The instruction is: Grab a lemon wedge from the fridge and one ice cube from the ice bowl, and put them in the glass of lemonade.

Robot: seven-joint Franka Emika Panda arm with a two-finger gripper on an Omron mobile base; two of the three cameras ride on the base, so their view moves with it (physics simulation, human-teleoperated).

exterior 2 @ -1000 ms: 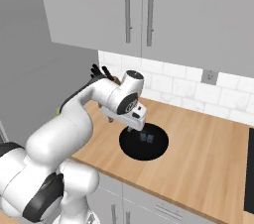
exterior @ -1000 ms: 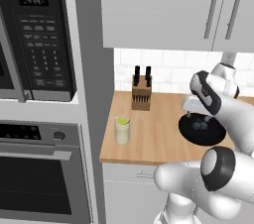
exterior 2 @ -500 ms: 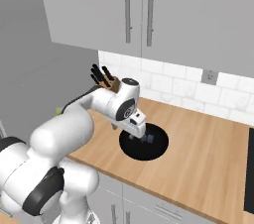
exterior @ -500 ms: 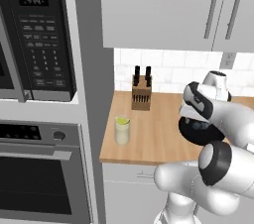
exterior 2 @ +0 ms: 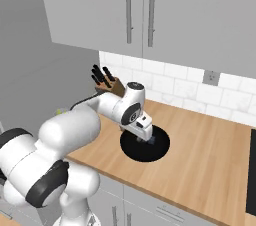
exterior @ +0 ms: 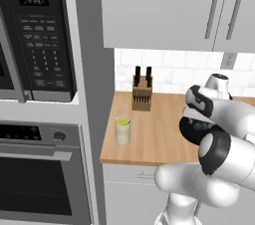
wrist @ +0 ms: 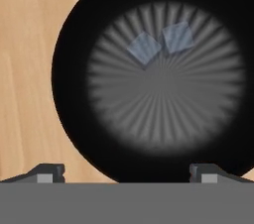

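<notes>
Gripper (wrist: 126, 172) hangs over the ice bowl (wrist: 74, 29), jaws spread wide with nothing between them — the two dark tips sit far apart at the bottom corners of the hand view, one bottom left over wood, one bottom right at the bowl's rim. Likely posed this way to drop straight down on a cube: the camera looks square into the bowl and the bowl takes up most of the centre and upper right of that frame. Two ice cubes (wrist: 144, 48) lie side by side in the upper middle, pale bluish, see-through, squarish, corners near or touching — can't tell which. They sit off-centre from the midpoint of the tips, so I'd judge the hand needs to shift toward them before closing. Bowl is round, shallow, black rim, with a grey ribbed sunburst floor. In the right base view the bowl (exterior 2: 132, 149) sits centre frame on the wooden counter (exterior 2: 210, 160), hand low over it. In the left base view the glass of lemonade (exterior: 122, 130) stands centre-left near the counter's front left edge, well apart from the bowl — short, clear, pale yellow, with a yellow-green bit at the top that looks like the lemon wedge (exterior: 122, 121) already in. Knife block (exterior: 142, 94) behind it by the tiles.
</notes>
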